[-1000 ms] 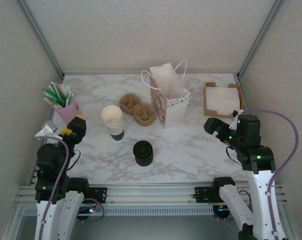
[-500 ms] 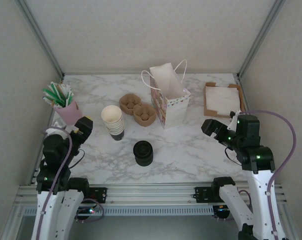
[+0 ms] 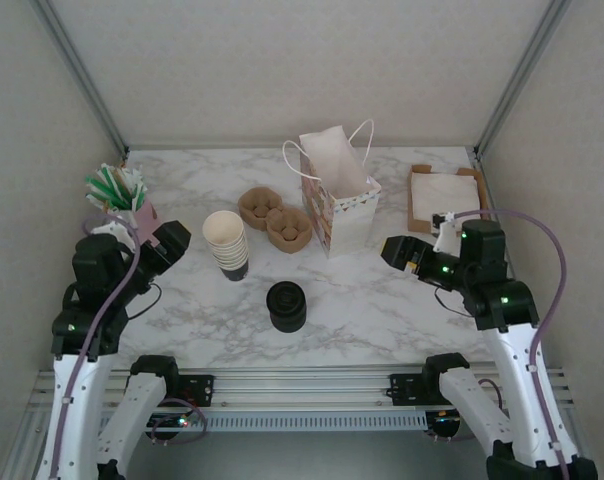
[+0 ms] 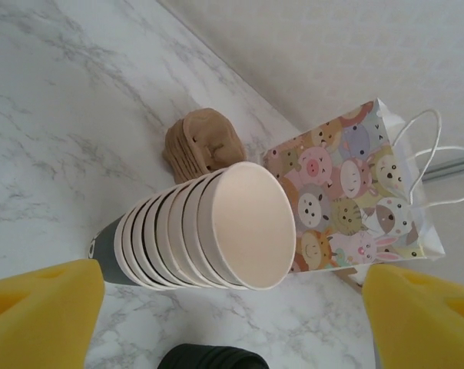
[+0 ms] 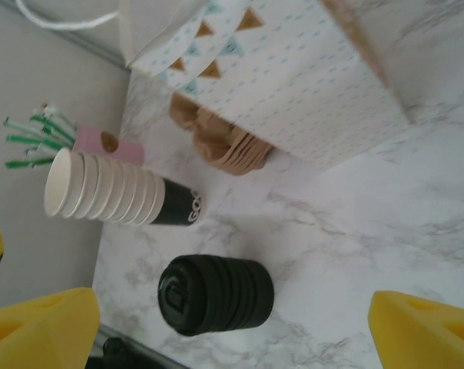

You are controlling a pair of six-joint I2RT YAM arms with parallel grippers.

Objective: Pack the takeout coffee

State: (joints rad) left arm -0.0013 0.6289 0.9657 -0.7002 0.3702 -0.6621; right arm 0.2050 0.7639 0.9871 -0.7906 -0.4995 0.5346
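The takeout coffee is out of view. A stack of lidless cream cups (image 3: 226,243) with a dark bottom cup stands left of centre, and a stack of black lids (image 3: 286,305) stands in front of it. My left gripper (image 3: 172,240) hovers open just left of the cups; in its wrist view the cups (image 4: 217,231) lie ahead between the wide yellow fingers (image 4: 44,307). My right gripper (image 3: 394,252) is open to the right of the lids, facing them. In the right wrist view the lids (image 5: 217,296) sit between its spread fingers (image 5: 424,330), untouched.
A paper gift bag (image 3: 340,200) with handles stands open behind centre. Brown pulp cup carriers (image 3: 275,218) lie left of it. A pink holder of green-and-white straws (image 3: 122,200) stands at far left. A box of white napkins (image 3: 444,197) sits at the back right.
My left arm has swung its gripper slightly toward the cup stack. My right gripper has moved left, nearer the table's middle. Nothing on the table has moved.
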